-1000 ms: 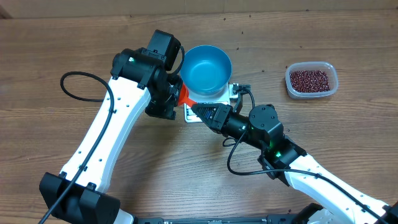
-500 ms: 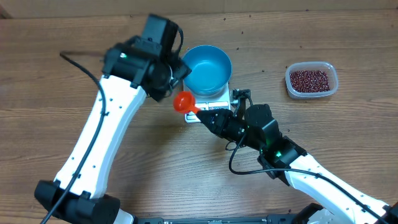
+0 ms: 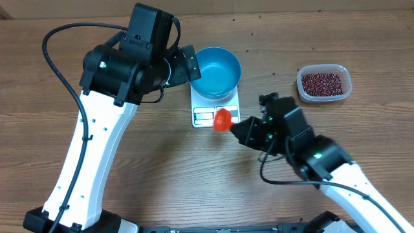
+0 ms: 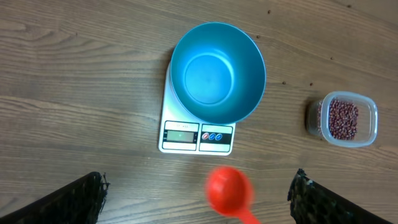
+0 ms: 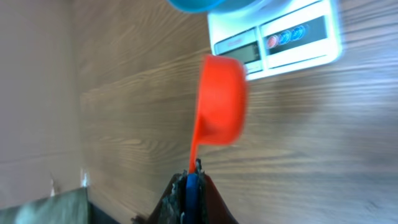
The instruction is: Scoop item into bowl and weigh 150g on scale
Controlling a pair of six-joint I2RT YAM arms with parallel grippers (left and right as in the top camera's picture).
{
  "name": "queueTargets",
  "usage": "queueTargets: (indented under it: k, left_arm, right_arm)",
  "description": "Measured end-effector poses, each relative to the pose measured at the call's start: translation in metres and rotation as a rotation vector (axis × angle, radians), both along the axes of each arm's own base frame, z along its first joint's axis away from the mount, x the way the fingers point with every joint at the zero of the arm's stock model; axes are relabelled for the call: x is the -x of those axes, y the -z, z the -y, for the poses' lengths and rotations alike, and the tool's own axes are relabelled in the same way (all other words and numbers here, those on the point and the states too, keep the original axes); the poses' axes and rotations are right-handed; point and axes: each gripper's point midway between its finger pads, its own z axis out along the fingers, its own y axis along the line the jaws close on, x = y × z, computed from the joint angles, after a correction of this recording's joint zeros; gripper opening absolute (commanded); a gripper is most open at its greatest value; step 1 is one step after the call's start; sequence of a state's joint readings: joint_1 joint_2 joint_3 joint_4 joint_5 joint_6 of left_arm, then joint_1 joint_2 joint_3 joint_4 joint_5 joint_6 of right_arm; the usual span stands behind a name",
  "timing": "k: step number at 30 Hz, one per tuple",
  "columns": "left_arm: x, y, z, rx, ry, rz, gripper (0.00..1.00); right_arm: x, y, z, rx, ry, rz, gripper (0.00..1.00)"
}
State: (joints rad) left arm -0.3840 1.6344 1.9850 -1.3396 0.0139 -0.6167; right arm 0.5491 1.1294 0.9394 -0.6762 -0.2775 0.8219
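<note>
One blue bowl [image 4: 217,71] on the scale [image 4: 186,134], left gripper [image 4: 198,198] spread wide, right gripper [image 5: 191,185] clamped on orange scoop [image 5: 221,99] handle, beans [image 3: 321,83] near right edge of tabletop [image 3: 162,168]

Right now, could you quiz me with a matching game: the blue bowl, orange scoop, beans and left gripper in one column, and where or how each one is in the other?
Column one:
1. blue bowl
2. orange scoop
3. beans
4. left gripper

Column two:
A. in the clear tub
B. on the scale
C. held by its handle in the right gripper
D. open, holding nothing

Pairs: 1-B, 2-C, 3-A, 4-D.
</note>
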Motion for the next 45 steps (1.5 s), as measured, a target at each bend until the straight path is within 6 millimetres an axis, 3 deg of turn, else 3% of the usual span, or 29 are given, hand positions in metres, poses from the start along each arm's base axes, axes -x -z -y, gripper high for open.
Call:
queueTargets:
  k: [9,16,22,31,37,39,41,45]
  left_arm:
    - [0.002,0.001,0.007,-0.021,0.1,0.007,0.95]
    - [0.006,0.005,0.021,-0.045,0.189,0.009,0.91]
    - [0.009,0.014,0.037,-0.063,0.257,-0.006,0.88]
    - [0.0,0.042,0.048,-0.081,0.272,-0.078,0.82]
    - [0.001,0.067,0.063,-0.041,0.307,-0.174,0.47]
    - [0.009,0.075,0.068,-0.046,0.324,-0.217,0.21]
    - [0.018,0.081,0.075,-0.06,0.345,-0.251,0.05]
    - [0.036,0.092,0.094,-0.124,0.378,-0.28,0.04]
  right_arm:
    - [0.015,-0.061,0.058,0.236,0.054,0.024,0.04]
    - [0.008,-0.099,0.087,0.342,0.123,0.148,0.04]
    - [0.006,-0.099,0.101,0.411,0.14,0.165,0.04]
    - [-0.018,-0.097,0.152,0.491,0.232,0.166,0.04]
    - [-0.027,-0.09,0.168,0.513,0.21,0.151,0.04]
    - [-0.028,-0.089,0.169,0.518,0.197,0.152,0.04]
    - [-0.03,-0.087,0.167,0.52,0.182,0.153,0.04]
    - [-0.034,-0.081,0.166,0.529,0.161,0.134,0.04]
